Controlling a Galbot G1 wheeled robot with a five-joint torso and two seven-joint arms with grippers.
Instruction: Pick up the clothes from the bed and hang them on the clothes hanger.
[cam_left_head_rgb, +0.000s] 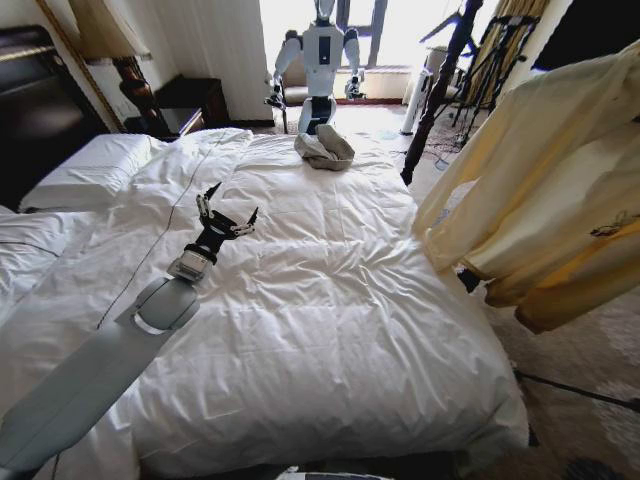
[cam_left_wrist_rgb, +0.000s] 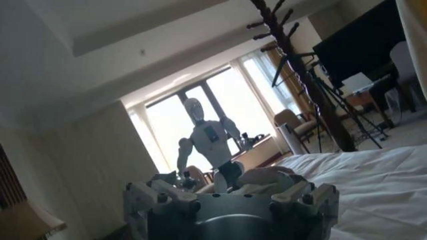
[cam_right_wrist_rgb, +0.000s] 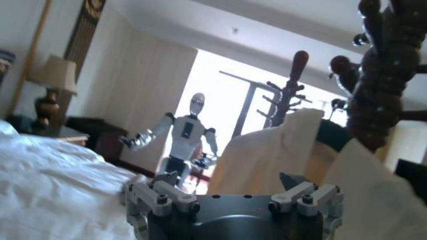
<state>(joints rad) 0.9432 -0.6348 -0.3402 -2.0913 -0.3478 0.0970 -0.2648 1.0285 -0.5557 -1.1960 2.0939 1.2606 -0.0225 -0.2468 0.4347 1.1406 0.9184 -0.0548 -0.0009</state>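
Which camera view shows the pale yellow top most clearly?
The head view: the pale yellow top hangs whole at the right, beside the bed. The right wrist view shows only close folds; the left wrist view, an edge.

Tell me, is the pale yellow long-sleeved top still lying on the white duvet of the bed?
No, the pale yellow top hangs off to the right of the bed, clear of the duvet.
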